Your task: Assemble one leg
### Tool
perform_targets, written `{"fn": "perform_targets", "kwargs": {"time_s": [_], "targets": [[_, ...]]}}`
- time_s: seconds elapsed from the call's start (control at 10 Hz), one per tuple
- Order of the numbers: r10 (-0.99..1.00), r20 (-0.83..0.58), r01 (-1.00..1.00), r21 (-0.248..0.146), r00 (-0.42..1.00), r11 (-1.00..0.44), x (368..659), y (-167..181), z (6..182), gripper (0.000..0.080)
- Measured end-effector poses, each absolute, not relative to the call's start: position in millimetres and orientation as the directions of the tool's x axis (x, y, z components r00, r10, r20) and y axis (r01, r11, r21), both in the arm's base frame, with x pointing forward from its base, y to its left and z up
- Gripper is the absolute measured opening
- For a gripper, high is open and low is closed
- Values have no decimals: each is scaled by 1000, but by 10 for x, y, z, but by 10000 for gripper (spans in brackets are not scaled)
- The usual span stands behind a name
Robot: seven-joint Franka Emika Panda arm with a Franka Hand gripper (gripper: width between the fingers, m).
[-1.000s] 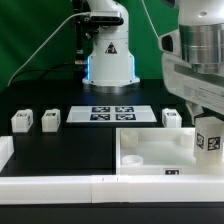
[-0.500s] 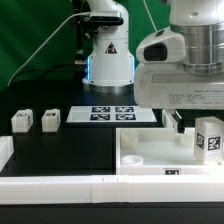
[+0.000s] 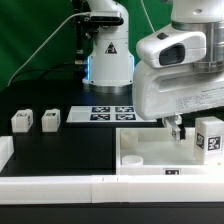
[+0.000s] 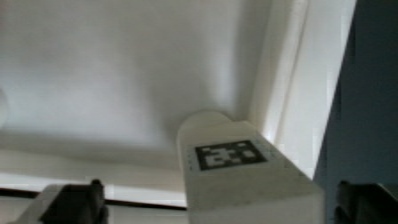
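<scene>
My gripper (image 4: pixel 210 203) spread open, astride leg (image 4: pixel 237 170) upright in tabletop (image 3: pixel 150 141) corner; rim close beside.

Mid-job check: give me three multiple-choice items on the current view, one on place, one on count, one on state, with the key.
1. Where does the marker board lie?
A. On the table in front of the arm's base
B. Inside the tabletop
C. On top of a leg

2. How many legs stand loose at the exterior view's left?
A. None
B. Two
C. Five

3. What is the gripper doing?
A. Gripping the marker board
B. Lifting the tabletop off the table
C. Hanging over the tabletop beside a standing leg, holding nothing visible

Key: 1 A, the board lies flat between base and tabletop. 2 B, two legs stand side by side there. 3 C, the standing leg rises between the fingertips in the wrist view, untouched.
</scene>
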State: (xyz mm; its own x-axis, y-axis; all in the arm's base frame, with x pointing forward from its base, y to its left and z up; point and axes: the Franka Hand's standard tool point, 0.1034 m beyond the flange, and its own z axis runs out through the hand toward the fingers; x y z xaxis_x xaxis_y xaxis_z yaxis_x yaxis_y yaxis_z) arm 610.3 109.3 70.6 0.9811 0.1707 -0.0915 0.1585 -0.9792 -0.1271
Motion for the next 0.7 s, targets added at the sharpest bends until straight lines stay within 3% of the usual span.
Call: {"fn": "perform_targets", "kwargs": {"time_s": [0.2,0.4,0.5,0.7], "targets": [[170,-92,158,-127,981,-979,6103,1092,706,649],[170,-92,158,-127,981,-979,6103,1092,706,382],[170,-91,158,-127,981,-979,6105,1089,708,292],[160,-92,147,-126,983,-981,6105,1088,708,292]]}}
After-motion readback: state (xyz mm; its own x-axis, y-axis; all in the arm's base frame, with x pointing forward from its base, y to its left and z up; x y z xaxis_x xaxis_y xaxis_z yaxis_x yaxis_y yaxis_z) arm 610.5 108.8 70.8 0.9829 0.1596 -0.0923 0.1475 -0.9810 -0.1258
